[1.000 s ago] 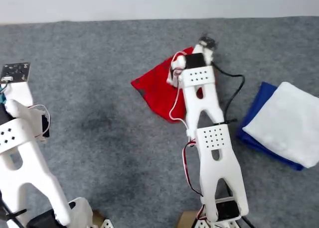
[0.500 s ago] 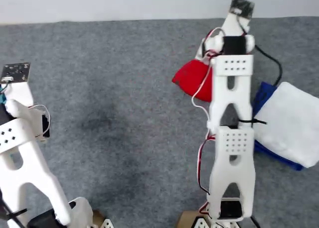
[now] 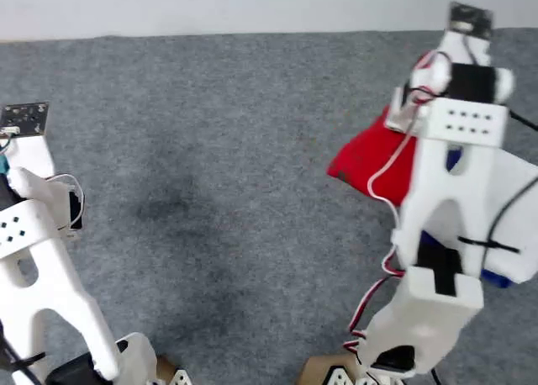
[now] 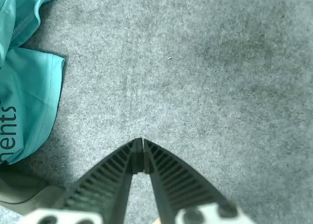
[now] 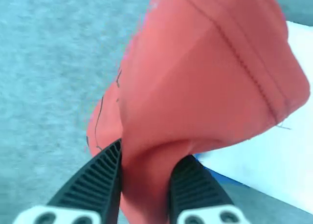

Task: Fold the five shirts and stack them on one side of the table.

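At the left edge of the grey tabletop (image 3: 210,150) stands the left arm (image 3: 42,259), over bare carpet-like surface. Its end effector (image 4: 143,148) is closed with nothing in it, the two ribbed black fingers meeting at their tips. A crumpled teal shirt (image 4: 24,87) lies just beside it on the tabletop, apart from the fingers. Toward the right side, the red shirt (image 3: 370,162) is bunched into a loose wad beneath the right arm (image 3: 445,192). The right end effector (image 5: 151,155) is clamped on it, the fabric pinched between the two fingers and spilling out past them. In the right wrist view the red cloth overlaps the edge of a folded white shirt (image 5: 274,175). That white shirt lies on top of a folded blue shirt (image 3: 496,278) at the far right of the tabletop, with the right arm covering much of the pair in the high view.
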Robot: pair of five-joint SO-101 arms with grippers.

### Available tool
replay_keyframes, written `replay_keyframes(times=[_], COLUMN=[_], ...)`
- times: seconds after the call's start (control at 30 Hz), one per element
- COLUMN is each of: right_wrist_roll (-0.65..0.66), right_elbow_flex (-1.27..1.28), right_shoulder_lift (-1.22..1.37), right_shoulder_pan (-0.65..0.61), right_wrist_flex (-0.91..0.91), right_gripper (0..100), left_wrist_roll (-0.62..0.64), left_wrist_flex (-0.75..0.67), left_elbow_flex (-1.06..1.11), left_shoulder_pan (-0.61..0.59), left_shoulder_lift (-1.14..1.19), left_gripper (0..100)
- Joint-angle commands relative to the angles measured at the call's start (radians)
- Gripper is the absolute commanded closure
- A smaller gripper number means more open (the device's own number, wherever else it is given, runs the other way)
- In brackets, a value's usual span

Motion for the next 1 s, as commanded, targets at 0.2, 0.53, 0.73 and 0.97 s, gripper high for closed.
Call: replay_keyframes(times=[0.2,0.53,0.73,0.97], right_wrist_roll=[0.158,0.269,0.276,0.269], right_elbow_flex=[0.008,0.009,0.005,-0.028], right_shoulder_lift=[-0.077,-0.044,0.044,0.031], right_shoulder_pan=[0.191,0.309,0.337,0.239], right_wrist_flex=[0.038,0.036,-0.004,0.004], right_gripper=[99.1,99.1,99.1,99.1], left_wrist_roll=[-0.005,0.0,0.0,0.0], left_wrist_flex=[0.043,0.043,0.043,0.051], left_elbow_flex=[-0.039,-0.039,-0.039,-0.039], left_shoulder_pan=[-0.002,0.003,0.002,-0.002], left_shoulder_lift=[-0.032,-0.032,-0.034,-0.034], left_gripper=[99,99,99,99])
